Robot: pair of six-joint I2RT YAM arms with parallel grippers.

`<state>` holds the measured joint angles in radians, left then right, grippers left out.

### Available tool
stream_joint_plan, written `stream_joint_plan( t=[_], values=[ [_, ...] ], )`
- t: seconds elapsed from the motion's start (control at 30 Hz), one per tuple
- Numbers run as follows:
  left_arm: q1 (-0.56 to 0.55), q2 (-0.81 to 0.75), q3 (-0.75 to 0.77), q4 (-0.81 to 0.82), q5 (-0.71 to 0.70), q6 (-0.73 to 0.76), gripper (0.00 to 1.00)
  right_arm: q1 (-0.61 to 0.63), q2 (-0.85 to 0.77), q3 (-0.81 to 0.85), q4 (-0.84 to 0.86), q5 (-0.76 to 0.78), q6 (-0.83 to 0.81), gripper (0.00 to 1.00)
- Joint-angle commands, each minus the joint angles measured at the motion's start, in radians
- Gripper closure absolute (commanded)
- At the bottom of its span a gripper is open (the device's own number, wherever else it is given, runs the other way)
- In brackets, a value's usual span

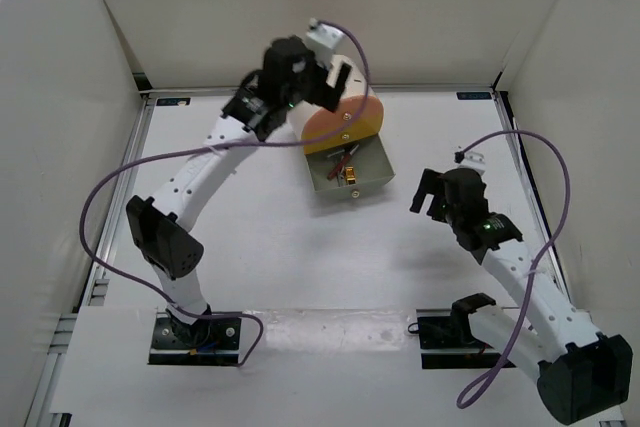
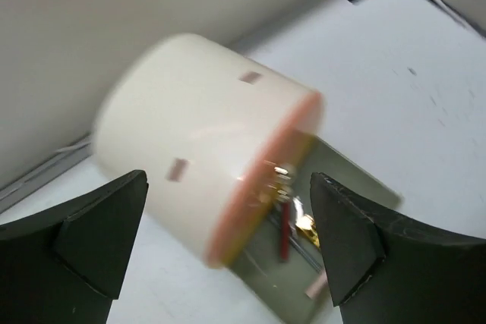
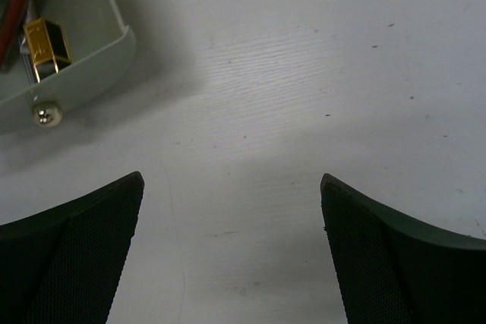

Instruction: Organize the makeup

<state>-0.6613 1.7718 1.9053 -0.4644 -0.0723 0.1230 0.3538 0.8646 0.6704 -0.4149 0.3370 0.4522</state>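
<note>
Over at the far middle of the table, we're looking at the cream round box with its grey-green drawer hanging out toward the arms. Sitting in that drawer we're making out a red pencil and a small gold-cased piece. The left wrist view is also giving us a tiny pink bit at the drawer's near end, too blurry to name.

The left gripper is hovering above the box with its fingers spread wide apart and nothing between them. The right gripper is hanging just to the right of the drawer, also spread wide and carrying nothing, with only bare table under it and the drawer's corner and its screw off to one side.

Progress-wise, we're guessing this is pretty far along: what makeup we're seeing is lying inside the drawer, and we aren't spotting any other cosmetics lying out on the table in the overhead view. What's looking unfinished is the drawer itself, which is standing open, so we're figuring that pushing it shut is what's left. Whatever's in the other drawers is hidden from us.
</note>
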Motion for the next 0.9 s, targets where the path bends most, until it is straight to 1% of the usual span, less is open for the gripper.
stream_joint_plan(
  t=[0.0,0.03,0.1,0.2,0.3,0.4,0.43,0.53,0.57,0.6,0.63,0.7,0.83,0.87],
  values=[
    [0.133,0.044,0.128,-0.075,0.097,-0.101,0.02,0.054,0.062,0.017,0.071,-0.058,-0.066,0.01],
    [0.176,0.105,0.217,-0.103,0.142,-0.097,0.02,0.063,0.08,0.023,0.065,-0.058,-0.066,0.01],
    [0.231,0.185,0.315,-0.1,0.195,-0.102,0.02,0.1,0.141,0.041,0.053,-0.067,-0.081,0.01],
    [0.279,0.256,0.371,-0.06,0.287,-0.086,0.02,0.149,0.191,0.04,0.071,-0.067,-0.102,0.01],
    [0.333,0.339,0.445,-0.02,0.443,-0.043,0.02,0.18,0.227,0.038,0.07,-0.067,-0.102,0.01],
    [0.38,0.388,0.463,0.038,0.599,-0.007,0.02,0.195,0.252,0.041,0.084,-0.085,-0.115,0.01],
    [0.409,0.409,0.466,0.077,0.679,-0.034,0.02,0.198,0.255,0.043,0.087,-0.095,-0.124,0.01],
    [0.451,0.443,0.472,0.145,0.759,-0.086,0.02,0.205,0.295,0.061,0.077,-0.095,-0.127,0.01],
    [0.475,0.452,0.472,0.188,0.826,-0.117,0.02,0.211,0.304,0.069,0.074,-0.092,-0.133,0.01],
    [0.48,0.465,0.472,0.207,0.839,-0.117,0.02,0.223,0.319,0.069,0.077,-0.089,-0.126,0.01],
    [0.485,0.471,0.472,0.219,0.851,-0.147,0.02,0.229,0.329,0.069,0.083,-0.089,-0.133,0.01],
    [0.486,0.486,0.471,0.243,0.864,-0.146,0.02,0.247,0.344,0.06,0.102,-0.092,-0.139,0.01],
    [0.494,0.523,0.474,0.293,0.925,-0.141,0.02,0.309,0.419,0.057,0.194,-0.082,-0.142,0.01],
    [0.497,0.529,0.472,0.305,0.937,-0.163,0.02,0.321,0.427,0.055,0.218,-0.073,-0.139,0.01]
  ],
)
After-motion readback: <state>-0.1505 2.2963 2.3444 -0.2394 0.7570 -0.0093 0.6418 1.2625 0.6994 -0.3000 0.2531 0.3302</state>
